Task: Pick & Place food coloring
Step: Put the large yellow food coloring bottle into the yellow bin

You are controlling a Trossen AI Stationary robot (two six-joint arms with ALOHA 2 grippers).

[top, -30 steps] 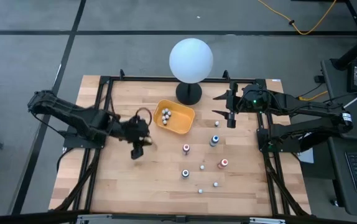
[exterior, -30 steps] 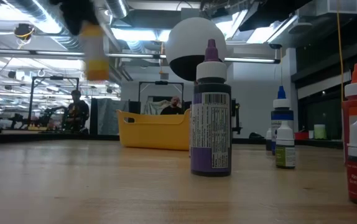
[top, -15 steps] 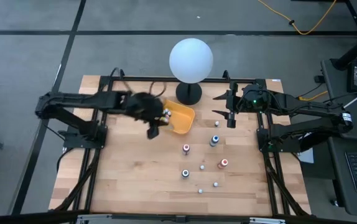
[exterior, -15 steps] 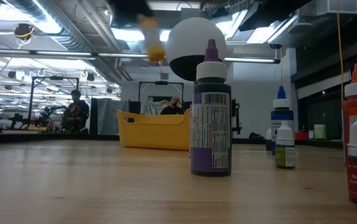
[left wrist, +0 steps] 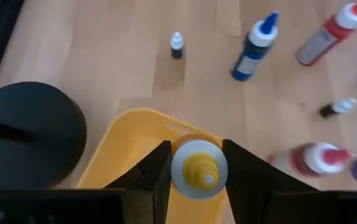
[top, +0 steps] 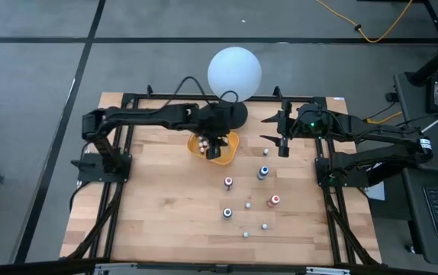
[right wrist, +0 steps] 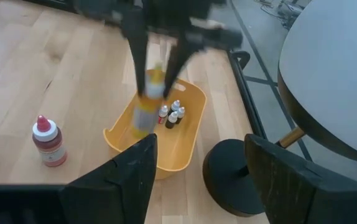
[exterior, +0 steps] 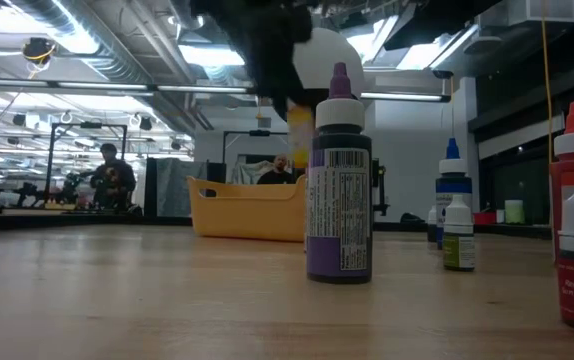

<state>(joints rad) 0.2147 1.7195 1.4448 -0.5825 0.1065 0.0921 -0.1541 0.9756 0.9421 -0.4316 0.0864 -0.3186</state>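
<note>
Yellow-capped bottle (left wrist: 196, 170) is pinched in the left gripper (left wrist: 195, 167), hanging right over the tray (top: 225, 151), which already has a few tiny bottles (right wrist: 172, 114) inside. Other bottles (top: 263, 173) stand loose on the wood table (top: 165, 221). Right gripper (top: 282, 140) waits near the globe's base (top: 232, 115), fingers spread apart.
</note>
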